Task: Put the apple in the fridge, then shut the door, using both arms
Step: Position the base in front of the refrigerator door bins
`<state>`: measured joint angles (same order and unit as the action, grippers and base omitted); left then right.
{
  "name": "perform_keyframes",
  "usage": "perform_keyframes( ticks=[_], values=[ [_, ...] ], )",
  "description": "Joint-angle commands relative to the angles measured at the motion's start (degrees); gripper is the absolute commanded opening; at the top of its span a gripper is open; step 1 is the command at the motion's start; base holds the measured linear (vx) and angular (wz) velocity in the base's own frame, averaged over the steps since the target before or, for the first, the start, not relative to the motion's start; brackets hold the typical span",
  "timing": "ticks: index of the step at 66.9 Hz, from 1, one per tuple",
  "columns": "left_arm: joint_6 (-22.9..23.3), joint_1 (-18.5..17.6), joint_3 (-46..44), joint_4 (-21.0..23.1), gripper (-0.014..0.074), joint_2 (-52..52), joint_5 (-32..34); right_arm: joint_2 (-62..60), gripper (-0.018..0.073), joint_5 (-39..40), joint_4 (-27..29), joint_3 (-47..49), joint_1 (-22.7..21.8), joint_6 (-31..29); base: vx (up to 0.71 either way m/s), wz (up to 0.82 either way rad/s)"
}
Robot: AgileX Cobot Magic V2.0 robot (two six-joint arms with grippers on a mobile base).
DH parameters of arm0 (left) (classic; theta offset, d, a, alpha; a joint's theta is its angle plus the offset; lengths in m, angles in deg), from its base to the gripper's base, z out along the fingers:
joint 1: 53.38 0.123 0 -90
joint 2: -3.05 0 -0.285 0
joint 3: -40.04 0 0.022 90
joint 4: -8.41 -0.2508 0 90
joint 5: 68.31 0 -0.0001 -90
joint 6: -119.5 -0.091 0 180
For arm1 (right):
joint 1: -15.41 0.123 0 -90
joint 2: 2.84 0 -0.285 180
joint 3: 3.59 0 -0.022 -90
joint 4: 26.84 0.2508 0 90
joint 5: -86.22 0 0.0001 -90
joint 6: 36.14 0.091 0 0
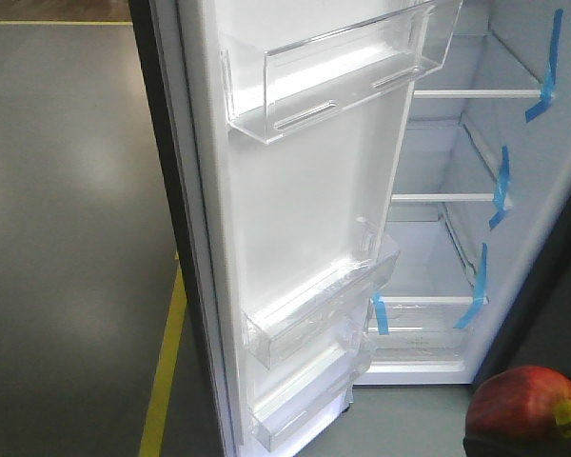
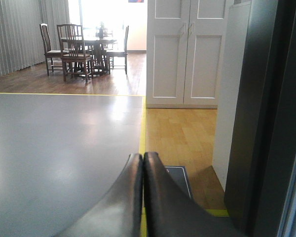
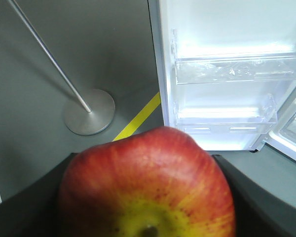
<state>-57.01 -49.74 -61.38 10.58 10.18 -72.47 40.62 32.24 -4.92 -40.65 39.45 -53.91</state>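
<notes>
The red apple [image 3: 148,182] with yellow around its stem dip fills the right wrist view, and my right gripper [image 3: 148,197] is shut on it, a black finger on each side. In the front view the apple [image 1: 523,405] shows at the bottom right corner, low in front of the fridge [image 1: 438,238], whose white inside holds clear shelves and blue tape strips. The door [image 1: 295,248] stands wide open, its white inner side with clear bins facing me. My left gripper [image 2: 142,158] is shut on nothing, pointing past the fridge's dark side [image 2: 259,118] across the room.
A metal stand with a round base [image 3: 89,111] is on the grey floor left of the door. Yellow floor tape [image 1: 164,371] runs beside the door. White cupboard doors [image 2: 185,52] and a dining table with chairs [image 2: 84,47] lie far behind.
</notes>
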Motion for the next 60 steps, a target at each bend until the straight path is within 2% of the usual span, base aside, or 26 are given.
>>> perform_keyframes(
  ticks=[1, 60],
  values=[
    [0.19, 0.23, -1.07, 0.24, -0.0006, -0.74, 4.16, 0.09, 0.0088, 3.42, 1.3, 1.57, -0.02, -0.63, 0.07, 0.02],
    [0.19, 0.23, -1.07, 0.24, -0.0006, -0.74, 4.16, 0.09, 0.0088, 3.42, 1.3, 1.57, -0.02, -0.63, 0.07, -0.02]
  ],
)
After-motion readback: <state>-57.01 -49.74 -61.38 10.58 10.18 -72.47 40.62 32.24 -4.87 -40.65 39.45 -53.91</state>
